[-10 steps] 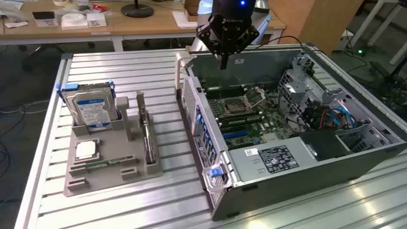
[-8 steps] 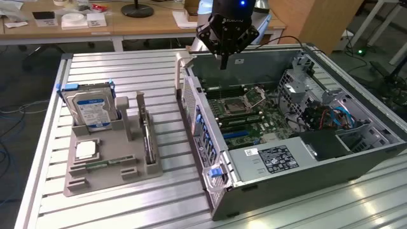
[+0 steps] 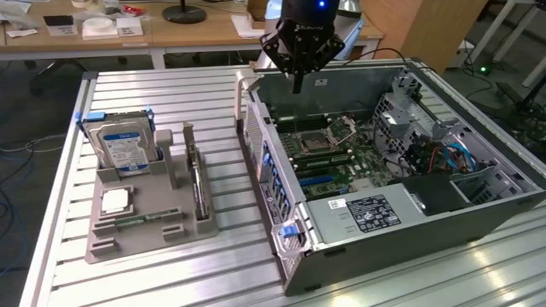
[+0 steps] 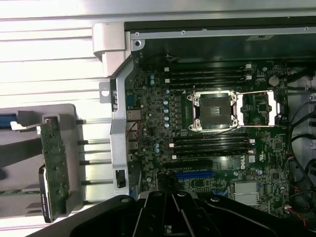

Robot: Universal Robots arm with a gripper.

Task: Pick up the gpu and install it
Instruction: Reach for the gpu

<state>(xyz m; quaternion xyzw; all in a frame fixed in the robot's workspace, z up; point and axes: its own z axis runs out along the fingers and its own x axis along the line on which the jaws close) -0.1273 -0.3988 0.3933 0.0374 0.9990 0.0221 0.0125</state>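
1. The end effector (image 3: 297,86) hangs over the motherboard in the open computer case (image 3: 477,192), with its fingers pressed together into one narrow tip and nothing between them.
2. In the wrist view the end effector (image 4: 173,197) is a dark wedge above the motherboard (image 4: 217,158), near the blue expansion slot (image 4: 195,174).
3. The gpu (image 3: 198,185) stands on its long edge in a slot of the grey holder (image 3: 145,240), on the side of the holder nearest the case, well apart from the end effector.
4. From the wrist camera the gpu (image 4: 55,158) appears as a greenish card seen from above, held in the grey holder (image 4: 74,111) just outside the case wall.
5. The holder sits on the slatted metal desk (image 3: 171,96), to the exterior view's left of the case.
6. A hard drive (image 3: 124,150) with a blue-white label stands upright at the far end of the holder.
7. A small square processor chip (image 3: 115,201) lies flat in front of the hard drive.
8. Inside the case, the motherboard (image 3: 341,169) lies exposed, with the processor socket (image 3: 341,131) open and its metal frame raised.
9. A power supply (image 3: 367,214) with a black label fills the near corner of the case.
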